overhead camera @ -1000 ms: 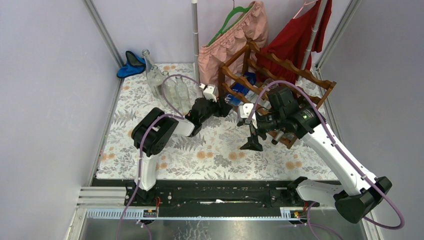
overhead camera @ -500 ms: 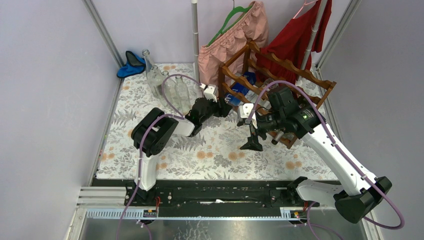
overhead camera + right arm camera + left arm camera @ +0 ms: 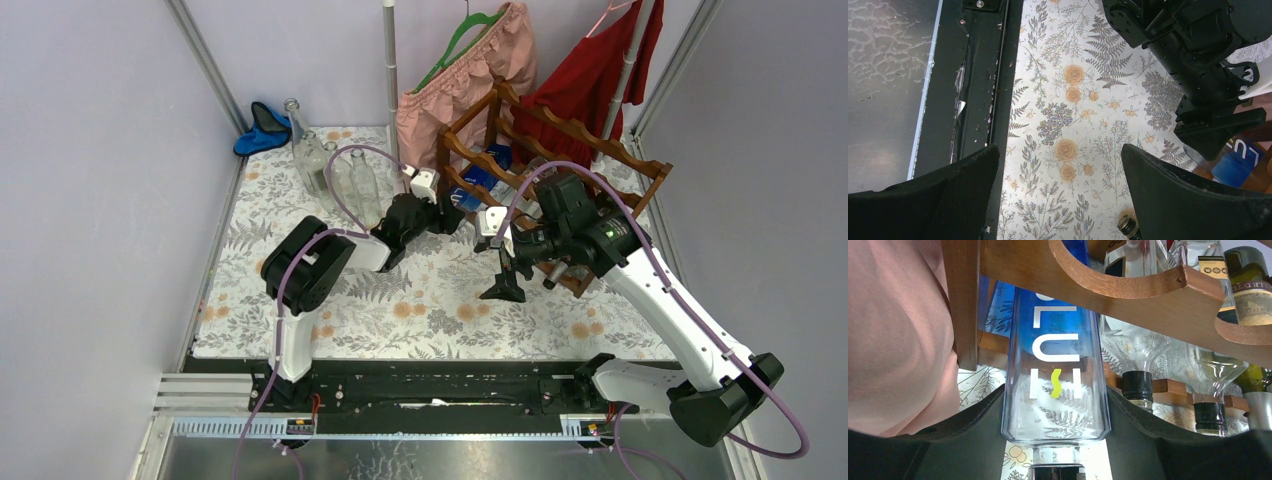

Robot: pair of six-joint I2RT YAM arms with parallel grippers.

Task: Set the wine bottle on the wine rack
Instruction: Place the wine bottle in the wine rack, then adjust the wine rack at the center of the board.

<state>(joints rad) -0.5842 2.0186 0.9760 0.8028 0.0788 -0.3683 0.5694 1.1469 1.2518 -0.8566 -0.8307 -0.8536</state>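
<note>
Nothing has shifted in the last second: my left gripper (image 3: 1055, 432) stays clenched on the wine bottle (image 3: 1055, 365), lying under a rail of the wine rack (image 3: 1128, 285) beside its end post. Glass, so I judge it heavy, slick and breakable; grip the shoulder squarely. My right gripper (image 3: 1059, 155) gapes, empty

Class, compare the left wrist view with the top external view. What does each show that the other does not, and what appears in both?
Only the left wrist view: the yellow squiggle on the blue bottle clamped in the left gripper, and the black-capped necks of bottles lying in the rack. Only the top external view: the right gripper, open, clear bottles standing at the far left, and a red garment. Both: the wine rack, the blue bottle and the pink garment.
</note>
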